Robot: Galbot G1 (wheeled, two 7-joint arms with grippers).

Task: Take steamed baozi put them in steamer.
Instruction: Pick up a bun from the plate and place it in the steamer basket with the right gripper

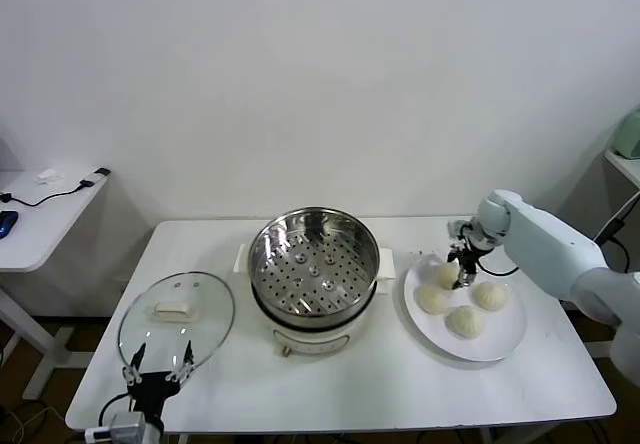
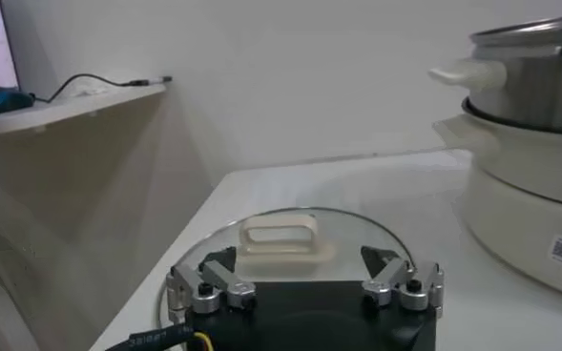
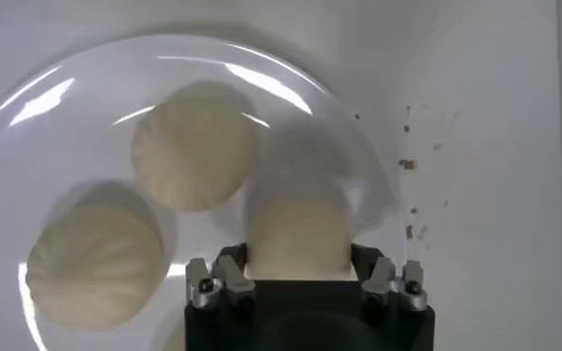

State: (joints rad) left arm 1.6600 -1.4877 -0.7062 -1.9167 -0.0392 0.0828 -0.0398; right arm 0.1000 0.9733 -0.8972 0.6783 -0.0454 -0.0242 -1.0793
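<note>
- You were at the pick-up step: your right gripper (image 1: 464, 270) was down over the white plate (image 1: 508, 339), with one of the steamed baozi (image 3: 298, 229) between its fingers (image 3: 225, 283).
- In the right wrist view the jaws stood narrowed to either side of that bun, close against it; I could not tell whether they had a firm hold.
- All four buns were on the plate, to the right of the steamer (image 1: 314, 268); its perforated tray was bare, so by my reading none had been delivered.
- Next you would need to lift the bun clear of the neighbouring buns (image 3: 195, 145), which lay just beside it, then carry it left over the steamer's rim.
- The rim stands higher than the plate, so the lift likely had to clear it.
- Your left gripper (image 1: 158, 362) hung idle with jaws wide at the table's near left edge, over the glass lid (image 1: 176, 320), well apart from the work.
- Small crumbs (image 3: 409, 164) dotted the table (image 1: 400, 384) beside the plate; nothing blocked the path.
</note>
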